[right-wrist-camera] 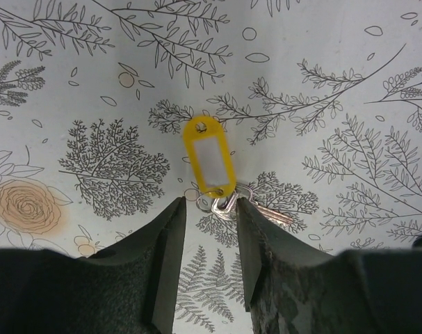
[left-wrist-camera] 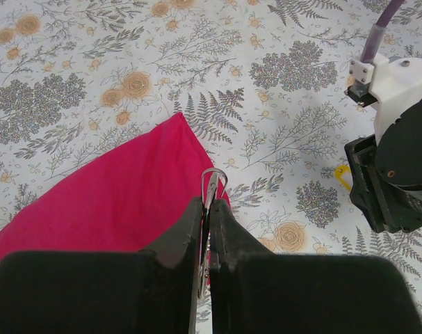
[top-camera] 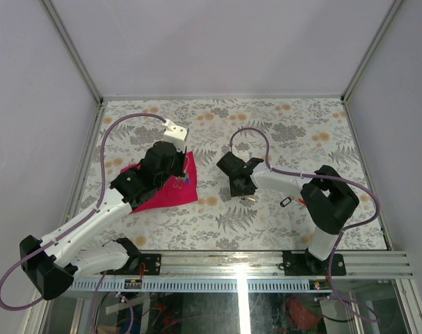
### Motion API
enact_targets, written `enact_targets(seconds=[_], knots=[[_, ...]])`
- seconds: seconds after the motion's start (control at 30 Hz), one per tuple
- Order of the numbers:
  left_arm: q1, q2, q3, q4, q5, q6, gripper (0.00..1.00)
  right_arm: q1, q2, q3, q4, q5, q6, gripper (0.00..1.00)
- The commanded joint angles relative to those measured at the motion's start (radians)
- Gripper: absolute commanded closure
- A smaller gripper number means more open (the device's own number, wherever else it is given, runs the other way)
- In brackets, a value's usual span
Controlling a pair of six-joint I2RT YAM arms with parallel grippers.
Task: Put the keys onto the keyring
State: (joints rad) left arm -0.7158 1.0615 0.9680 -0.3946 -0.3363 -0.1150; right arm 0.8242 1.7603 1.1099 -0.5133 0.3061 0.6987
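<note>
left jaws pinch the keyring (left-wrist-camera: 213,182); right jaws open astride the yellow-tagged key (right-wrist-camera: 209,160): we centre them before closing

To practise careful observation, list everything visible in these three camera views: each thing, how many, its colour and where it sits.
Floral-patterned table cover: one, pale with grey ferns and orange flowers, across the whole table.
Magenta fabric cloth: one, magenta, left of centre, under the left arm.
Thin silvery wire keyring: one, silver, pinched above the cloth's corner.
Yellow-tagged metal key: one, yellow tag and silver key, on the table cover right of centre.
Small black object: one, black, beside the right arm; too small to identify.
Left gripper: one, black, shut on the keyring.
Right gripper: one, black, open, fingers either side of the key.
</note>
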Motion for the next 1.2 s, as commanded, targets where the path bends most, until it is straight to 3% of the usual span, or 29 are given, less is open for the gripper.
enact_targets(seconds=[0.0,0.4,1.17], knots=[[0.01,0.003,0.003,0.071,-0.001,0.004,1.0,0.01,0.038,0.052,-0.005,0.042,0.019,0.58],[0.009,0.003,0.003,0.071,0.003,0.005,1.0,0.01,0.068,0.059,-0.013,0.028,0.006,0.62],[0.012,0.007,0.003,0.071,0.012,0.006,1.0,0.01,0.033,0.063,-0.034,0.034,-0.084,1.0]])
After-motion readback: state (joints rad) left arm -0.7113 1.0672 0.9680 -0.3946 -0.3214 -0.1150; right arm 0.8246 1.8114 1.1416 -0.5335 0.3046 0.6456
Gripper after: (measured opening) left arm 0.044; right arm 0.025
